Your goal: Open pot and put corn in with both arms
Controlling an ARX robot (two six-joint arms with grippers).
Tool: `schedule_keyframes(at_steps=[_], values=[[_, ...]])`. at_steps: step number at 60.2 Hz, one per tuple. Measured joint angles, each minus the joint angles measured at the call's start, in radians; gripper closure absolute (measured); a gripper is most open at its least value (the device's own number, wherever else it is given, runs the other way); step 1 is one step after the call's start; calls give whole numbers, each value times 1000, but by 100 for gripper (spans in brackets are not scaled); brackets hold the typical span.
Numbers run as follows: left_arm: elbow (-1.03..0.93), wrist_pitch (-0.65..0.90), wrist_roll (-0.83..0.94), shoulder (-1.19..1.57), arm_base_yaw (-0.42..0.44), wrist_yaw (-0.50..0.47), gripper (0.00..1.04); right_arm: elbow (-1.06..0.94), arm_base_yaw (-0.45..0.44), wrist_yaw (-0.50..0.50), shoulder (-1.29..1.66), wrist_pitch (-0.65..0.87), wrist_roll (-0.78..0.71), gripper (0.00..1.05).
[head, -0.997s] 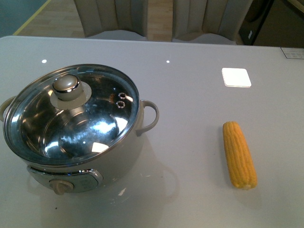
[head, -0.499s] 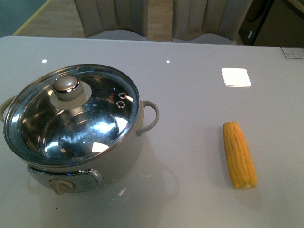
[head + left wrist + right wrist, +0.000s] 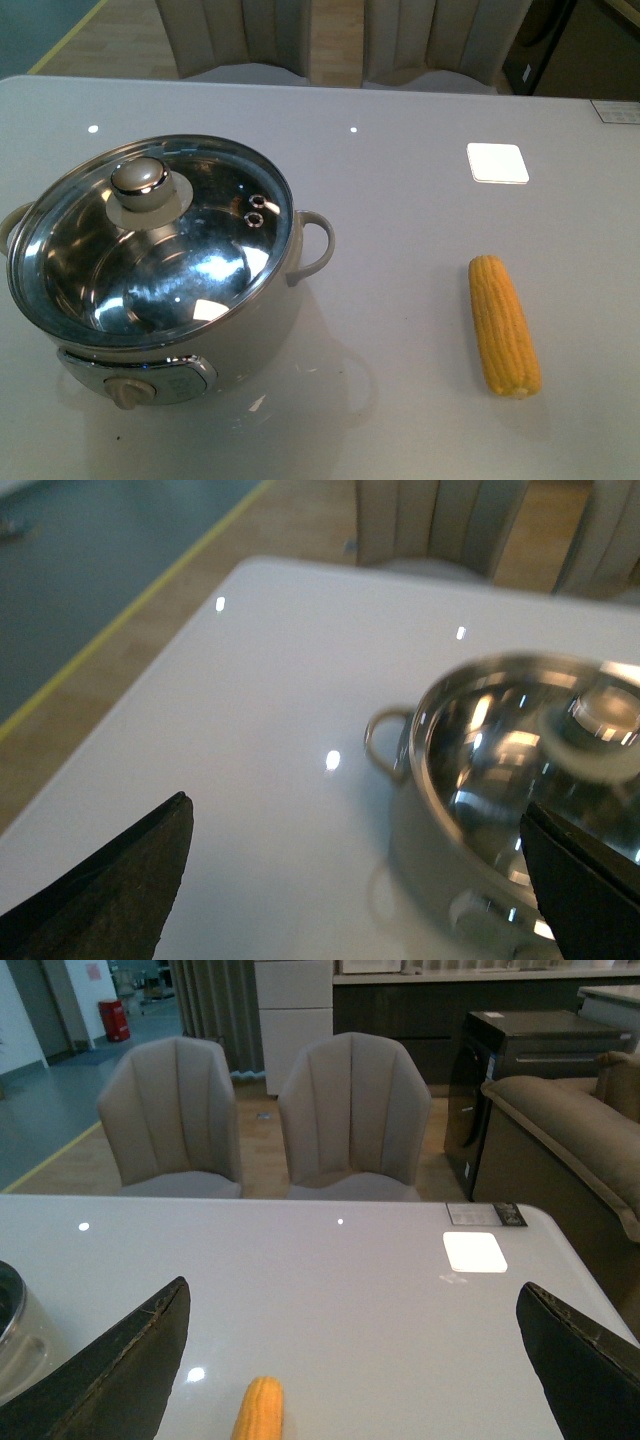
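The cream-white pot stands at the table's left with its glass lid on; the lid's knob is steel. The yellow corn lies on the table at the right, apart from the pot. Neither arm shows in the front view. My left gripper is open and empty above the table beside the pot, with the lid knob near one finger. My right gripper is open and empty, above the table, with the corn's tip between its fingers and the pot's edge at the side.
The table is white and glossy. A white square patch sits at its back right. Two grey chairs stand behind the far edge, and a sofa lies off the right.
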Motion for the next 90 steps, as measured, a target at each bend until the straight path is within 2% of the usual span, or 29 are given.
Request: schedule_keyframes(at_steps=[8,14,22,29,35,43,56,72,90], values=[[30,23,-5,91,-10,47,7,0,0,-1,0,0,0,9],[66,148,0,227,-6,70,7,0,0,-1,0,0,0,9],[143,451,19,536,-36,82,7,0,0,-1,0,0,0,9],[225,717,26,852,-108,112,7,0,0,-1,0,0,0,9],[310,839,27,1083,-169,119,7,0,0,-1,0,0,0,9],[377,883,26,1252,-199,124,7,0,0,-1,0,0,0,9],[467,887,1,1431,-196,143,7,0,0,-1,0,0,0,9],[559,855,-47,1545,-187,166,7,0,0,-1,0,0,0,9],[584,824,-69,1628,-224,165,7,0,0,-1,0,0,0,9]])
